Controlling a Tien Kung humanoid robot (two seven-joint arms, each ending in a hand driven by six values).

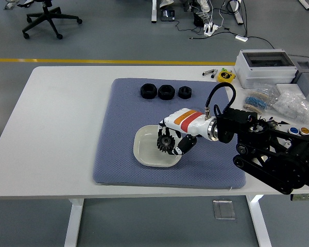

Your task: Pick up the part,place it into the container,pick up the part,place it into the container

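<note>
My right hand [171, 146] is shut on a black toothed gear [165, 142] and holds it over the right part of the shallow white dish [144, 146]. The dish sits on a blue-grey mat [118, 128] in the middle of the table. Three black nut-like parts [166, 91] stand in a row at the mat's back edge. The small black gear seen earlier on the mat is hidden behind my hand and wrist. My left hand does not show.
A grey lidded box [262, 64], a small yellow object [225, 75] and clear bags of small parts [293, 103] lie at the table's back right. A purple-edged label [240, 163] lies hidden under my forearm. The white table [62, 128] lies bare left of the mat.
</note>
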